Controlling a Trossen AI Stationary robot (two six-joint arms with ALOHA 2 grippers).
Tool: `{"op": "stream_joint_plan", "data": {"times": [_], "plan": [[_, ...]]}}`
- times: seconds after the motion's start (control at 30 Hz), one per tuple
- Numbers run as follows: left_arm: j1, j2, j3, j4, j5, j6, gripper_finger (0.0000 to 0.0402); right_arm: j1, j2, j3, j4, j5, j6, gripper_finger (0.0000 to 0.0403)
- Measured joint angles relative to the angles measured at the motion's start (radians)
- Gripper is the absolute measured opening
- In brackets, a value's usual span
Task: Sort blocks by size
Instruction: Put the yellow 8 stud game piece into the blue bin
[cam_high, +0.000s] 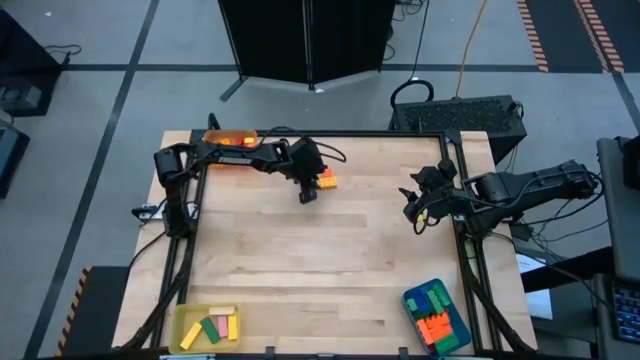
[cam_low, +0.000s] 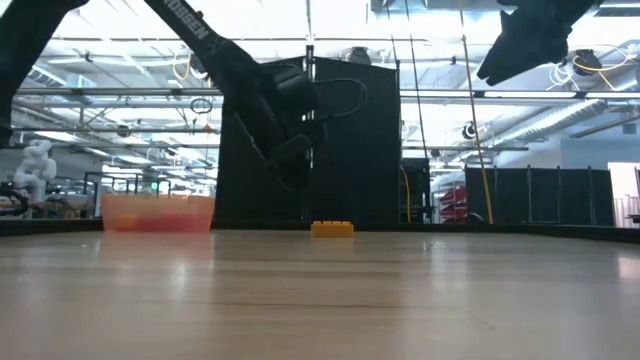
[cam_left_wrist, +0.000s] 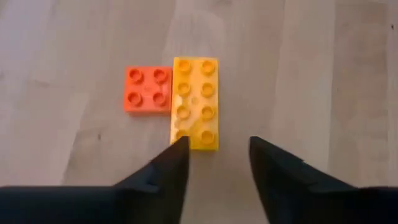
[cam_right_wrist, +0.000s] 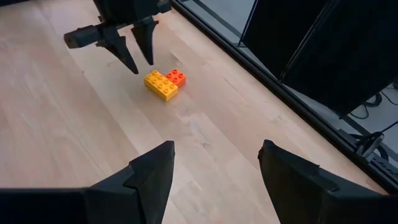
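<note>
The yellow brick (cam_left_wrist: 196, 103) lies on the table (cam_high: 330, 270) directly ahead of the left gripper (cam_left_wrist: 214, 155), whose fingers stand apart and hold nothing; one fingertip reaches the brick's near end in the left wrist view, but contact cannot be confirmed. The brick is a two-by-four bar, studs up and flat on the wood. Its long axis runs in line with the left gripper's approach, one short end toward the fingers. An orange brick (cam_left_wrist: 148, 89), a two-by-two-stud square, touches the yellow brick's long side at the far end, so the pair forms an L. In the high view the pair sits near the table's far edge, with an orange tray (cam_high: 231, 138) well to its left along that edge, contents not discernible. Relative to the yellow brick, a yellow tray (cam_high: 207, 327) at the near left corner holds several bars, and a blue tray (cam_high: 437, 316) at the near right corner holds green, orange and blue bricks. Judgement: sorting is largely complete, with only these two bricks left loose. The right gripper (cam_right_wrist: 214, 168) hangs well to the right of the yellow brick, above the table's right edge, fingers spread wide and empty.
</note>
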Motion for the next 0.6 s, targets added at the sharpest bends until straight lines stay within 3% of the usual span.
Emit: {"op": "stream_joint_plan", "data": {"times": [0.2, 0.33, 0.6], "plan": [[-0.017, 0.002, -0.023, 0.086, -0.08, 0.001, 0.0264, 0.0, 0.0, 0.0, 0.009, 0.0, -0.006, 0.0226], [-0.023, 0.017, -0.023, 0.105, -0.098, 0.001, 0.0312, 0.0, 0.0, 0.0, 0.01, 0.0, -0.007, 0.0226], [-0.023, 0.097, -0.023, 0.138, -0.1, 0.009, 0.0318, 0.0, 0.0, 0.0, 0.023, -0.001, -0.01, 0.0226]]}}
